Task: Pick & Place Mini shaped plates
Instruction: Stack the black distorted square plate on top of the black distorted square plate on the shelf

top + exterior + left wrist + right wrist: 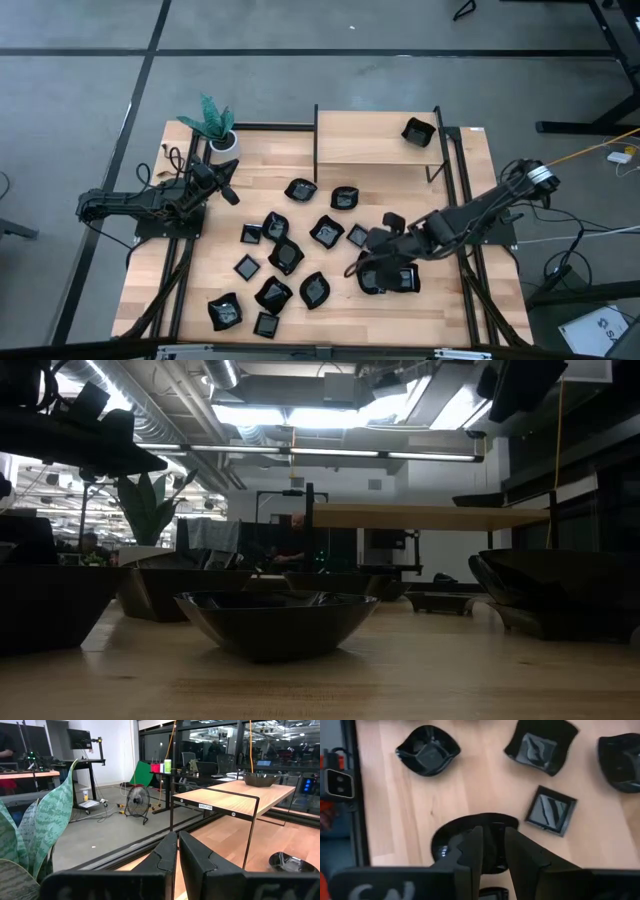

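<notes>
Nearest my low camera, a glossy black bowl-shaped plate (275, 622) is sitting among the mini shaped plates (290, 255) scattered mid-table; I'm hovering over one rounded dish (470, 840) with the right gripper (492, 855), left gripper (177, 855) pinched shut.

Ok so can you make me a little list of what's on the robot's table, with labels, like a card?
table: pale wood table
plates: many small glossy black dishes of mixed shapes, scattered over the middle and near part
shelf: raised wooden shelf at the back, one black dish on it
plant: white pot with a green plant at the back left corner
left gripper: waits near the plant, fingers shut, holds nothing
right gripper: hovering over a rounded black dish, fingers part open
</notes>
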Tool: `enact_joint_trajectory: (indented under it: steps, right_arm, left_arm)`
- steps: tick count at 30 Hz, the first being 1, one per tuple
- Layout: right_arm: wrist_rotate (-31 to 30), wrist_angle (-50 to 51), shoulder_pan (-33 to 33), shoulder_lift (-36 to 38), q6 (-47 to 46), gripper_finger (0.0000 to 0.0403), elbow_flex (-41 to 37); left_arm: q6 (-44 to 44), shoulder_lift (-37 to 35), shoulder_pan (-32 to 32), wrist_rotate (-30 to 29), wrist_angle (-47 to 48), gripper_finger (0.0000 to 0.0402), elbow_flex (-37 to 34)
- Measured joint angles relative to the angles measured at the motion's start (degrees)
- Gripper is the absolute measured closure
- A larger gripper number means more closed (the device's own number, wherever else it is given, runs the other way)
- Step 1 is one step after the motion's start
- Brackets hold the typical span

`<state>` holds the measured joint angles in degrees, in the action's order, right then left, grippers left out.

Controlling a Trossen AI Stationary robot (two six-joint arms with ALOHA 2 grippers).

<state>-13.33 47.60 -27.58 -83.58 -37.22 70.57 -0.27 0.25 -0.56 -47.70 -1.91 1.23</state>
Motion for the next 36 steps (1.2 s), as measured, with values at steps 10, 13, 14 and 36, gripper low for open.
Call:
enact_joint_trajectory:
  steps: [10, 13, 14, 36]
  right_arm:
    - [7.87, -1.98, -3.14, -1.45, -6.60, 0.0320, 0.00]
    - [11.51, -1.98, -3.86, -1.45, -9.98, 0.0320, 0.00]
    - [11.93, -1.96, -4.25, -1.45, -10.56, 0.0320, 0.00]
    - [10.39, -1.91, -14.21, -1.45, -10.37, 0.0320, 0.00]
  left_arm:
    - [0.00, 0.00, 0.02, 0.00, 0.00, 0.0386, 0.00]
    - [0.00, -0.01, 0.02, 0.00, 0.00, 0.0386, -0.01]
    - [0.00, -0.01, 0.01, 0.00, 0.00, 0.0386, -0.01]
    - [0.00, 0.00, 0.00, 0.00, 0.00, 0.0386, 0.00]
